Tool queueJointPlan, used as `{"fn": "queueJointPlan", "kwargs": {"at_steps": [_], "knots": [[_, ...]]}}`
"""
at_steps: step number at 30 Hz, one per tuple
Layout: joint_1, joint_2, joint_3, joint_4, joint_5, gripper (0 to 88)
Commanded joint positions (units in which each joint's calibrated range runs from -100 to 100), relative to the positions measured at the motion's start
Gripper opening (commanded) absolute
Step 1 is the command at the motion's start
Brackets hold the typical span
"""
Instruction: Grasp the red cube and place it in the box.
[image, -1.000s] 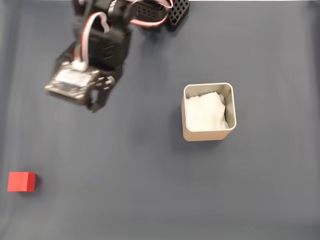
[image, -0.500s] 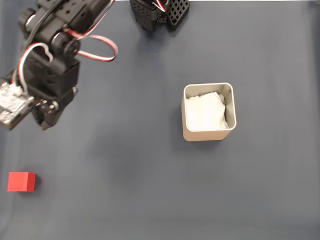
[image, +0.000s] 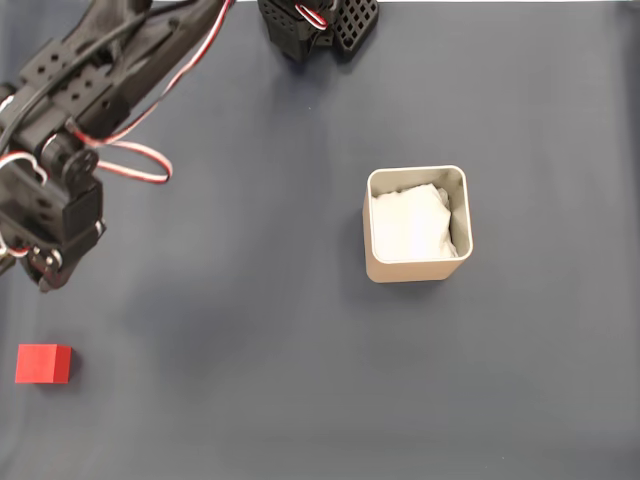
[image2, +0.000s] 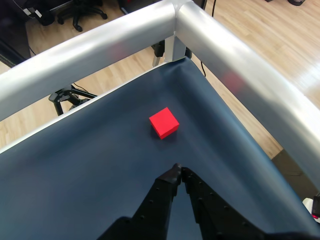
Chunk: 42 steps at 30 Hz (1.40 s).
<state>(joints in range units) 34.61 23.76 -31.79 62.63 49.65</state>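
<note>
1. Claw (image2: 177, 170): in the wrist view the two black fingers met at their tips, closed with nothing between them.
2. In the fixed view the claw (image: 42, 280) sat at the left edge of the frame, at the end of the black arm (image: 95, 70) that reached down from the top, with red-and-white wires (image: 135, 155) looping beside it.
3. The red cube (image2: 164, 122) lay on the dark mat (image2: 75, 165) ahead of the fingertips in the wrist view, apart from them, not touched.
4. In the fixed view the red cube (image: 43, 363) rested near the lower left corner, below the claw with bare mat between.
5. The box (image: 415, 269) stood upright right of centre in the fixed view, well apart from cube and claw; white padding (image: 408, 225) lay inside it.
6. A silver rail (image2: 150, 30) ran round the mat's corner in the wrist view, wooden floor (image2: 260, 30) beyond it.
</note>
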Motion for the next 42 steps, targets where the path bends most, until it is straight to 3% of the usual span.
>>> {"fn": "queueJointPlan", "kwargs": {"at_steps": [1,7,31,42], "knots": [[0.7,3.3,-9.8,1.6,0.7,2.2],[1.0,11.3,-21.0,4.1,1.7,4.2],[2.6,29.6,-42.9,3.4,5.2,28.1],[3.1,35.5,-47.8,0.8,5.7,32.3]]}}
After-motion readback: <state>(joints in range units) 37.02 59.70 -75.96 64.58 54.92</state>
